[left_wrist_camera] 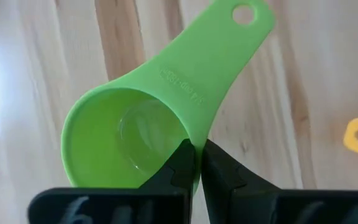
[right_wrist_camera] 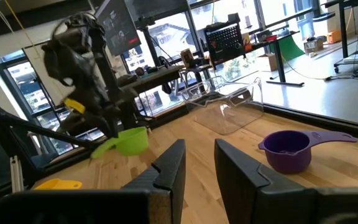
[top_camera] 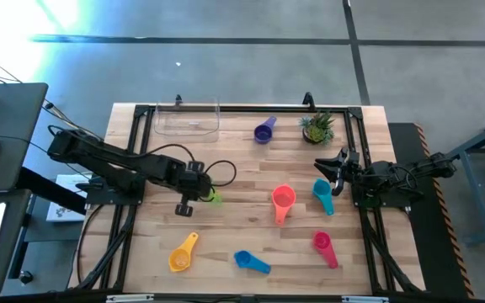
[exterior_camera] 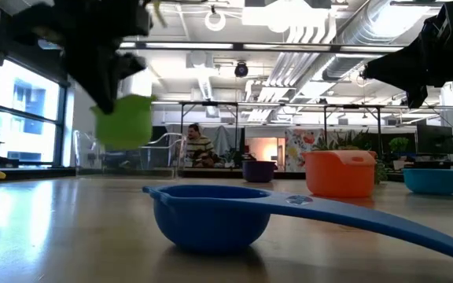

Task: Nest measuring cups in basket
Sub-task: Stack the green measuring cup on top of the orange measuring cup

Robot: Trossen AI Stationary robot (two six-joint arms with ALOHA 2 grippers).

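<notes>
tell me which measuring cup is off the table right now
The green measuring cup: the left end effector pinches its rim and holds it in the air; the other six lie on the wood.

Green cup (left_wrist_camera: 132, 134) lifted off table, pinched at rim, left of centre. Purple cup (top_camera: 264, 130) near far edge beside clear basket (top_camera: 187, 119). Orange (top_camera: 283, 202), teal (top_camera: 322, 194), pink (top_camera: 324, 247) right half. Yellow (top_camera: 183, 254), blue (top_camera: 250, 262) by near edge.

Overhead camera: straight down, whole table (top_camera: 251, 244). Table-level camera: faces the room, blue cup (exterior_camera: 211, 214) nearest. Left wrist camera: close above the green cup (left_wrist_camera: 135, 134) at its fingertips. Right wrist camera: faces across the table, sharing that cup (right_wrist_camera: 132, 140).
</notes>
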